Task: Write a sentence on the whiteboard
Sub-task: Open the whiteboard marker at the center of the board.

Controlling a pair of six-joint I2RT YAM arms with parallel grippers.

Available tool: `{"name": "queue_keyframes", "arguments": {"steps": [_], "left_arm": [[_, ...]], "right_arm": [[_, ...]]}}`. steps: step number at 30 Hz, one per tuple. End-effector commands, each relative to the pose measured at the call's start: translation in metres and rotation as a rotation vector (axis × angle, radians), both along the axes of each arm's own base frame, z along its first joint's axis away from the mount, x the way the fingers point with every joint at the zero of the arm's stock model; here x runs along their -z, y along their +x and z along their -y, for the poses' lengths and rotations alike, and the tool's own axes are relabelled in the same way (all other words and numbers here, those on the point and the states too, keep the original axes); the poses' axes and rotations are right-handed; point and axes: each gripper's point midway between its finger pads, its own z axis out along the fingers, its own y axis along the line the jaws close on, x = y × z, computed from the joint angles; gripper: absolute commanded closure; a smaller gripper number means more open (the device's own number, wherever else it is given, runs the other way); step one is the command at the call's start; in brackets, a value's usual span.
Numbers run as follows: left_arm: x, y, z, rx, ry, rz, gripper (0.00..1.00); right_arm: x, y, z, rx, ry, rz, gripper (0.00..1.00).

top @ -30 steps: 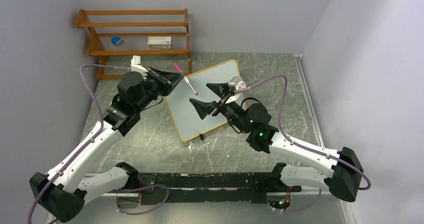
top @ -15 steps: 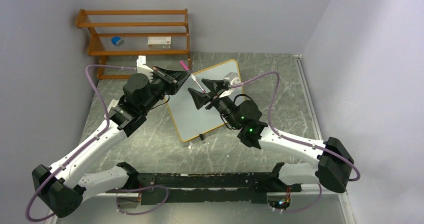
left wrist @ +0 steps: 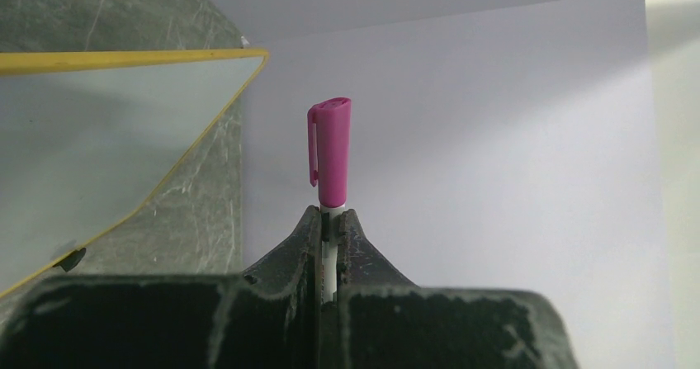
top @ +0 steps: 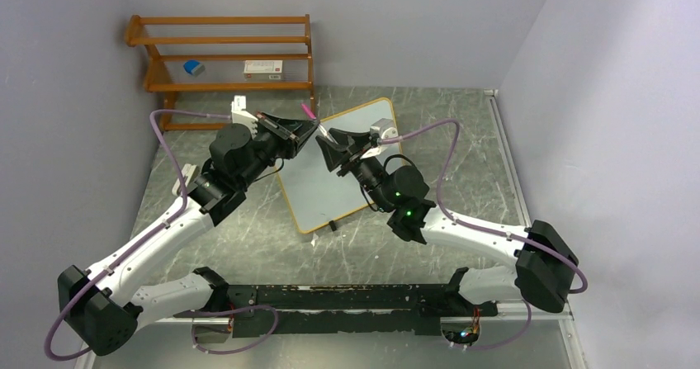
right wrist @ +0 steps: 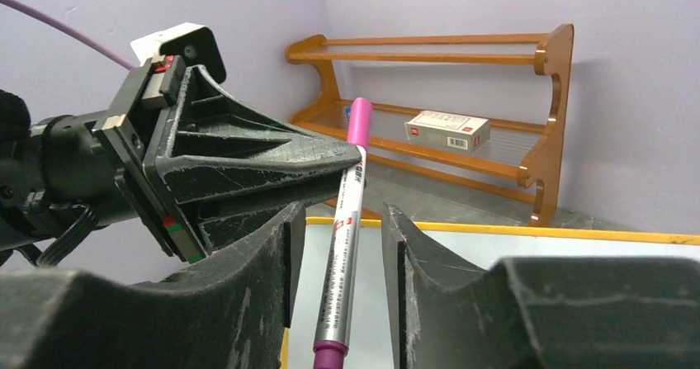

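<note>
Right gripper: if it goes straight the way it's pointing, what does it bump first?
Probably the pink-capped marker, held by the left gripper and standing between the open fingers of the right gripper. The left gripper's tip is just beyond, though depth is unclear.

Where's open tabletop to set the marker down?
Bare table lies right of the whiteboard up to the wall, and between whiteboard and arm bases. Crowded over its far corner, where left gripper and right gripper meet around the marker.

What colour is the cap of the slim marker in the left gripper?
Magenta pink; the marker's clip cap shows best in left wrist view.
</note>
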Motion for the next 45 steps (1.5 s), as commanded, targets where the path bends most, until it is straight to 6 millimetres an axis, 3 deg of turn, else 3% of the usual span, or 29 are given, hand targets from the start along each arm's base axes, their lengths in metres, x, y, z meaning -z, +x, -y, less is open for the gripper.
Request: {"name": "queue_keyframes", "arguments": {"steps": [1,7,10,15,22,30,34,38,45], "left_arm": [[-0.011,-0.005,0.006,0.030,-0.047,0.032,0.95],[-0.006,-0.005,0.008,0.040,-0.042,0.021,0.95],[-0.003,-0.005,0.008,0.036,-0.035,0.014,0.95],[0.004,-0.003,0.005,0.024,0.018,0.018,0.78],[0.014,-0.003,-0.010,0.004,0.333,0.109,0.36],[-0.011,-0.015,-0.062,-0.074,0.795,0.398,0.03],[-0.024,-0.027,-0.073,-0.028,0.991,0.578,0.07],[-0.024,-0.040,-0.070,0.068,1.134,0.765,0.04],[0.009,-0.050,-0.051,0.296,1.350,1.028,0.02]], "right_arm": [[-0.016,0.004,0.007,0.040,0.058,0.030,0.60],[-0.016,0.003,0.007,0.039,0.058,0.038,0.83],[-0.018,0.001,0.010,0.037,0.062,0.044,1.00],[-0.017,-0.004,0.010,0.005,0.034,0.027,1.00],[-0.012,-0.007,0.019,-0.075,-0.074,-0.053,1.00],[0.003,-0.011,0.048,-0.149,-0.213,-0.186,1.00],[0.010,-0.019,0.059,-0.201,-0.285,-0.235,1.00],[0.008,-0.024,0.068,-0.260,-0.321,-0.284,1.00],[-0.005,-0.042,0.068,-0.416,-0.321,-0.320,1.00]]}}
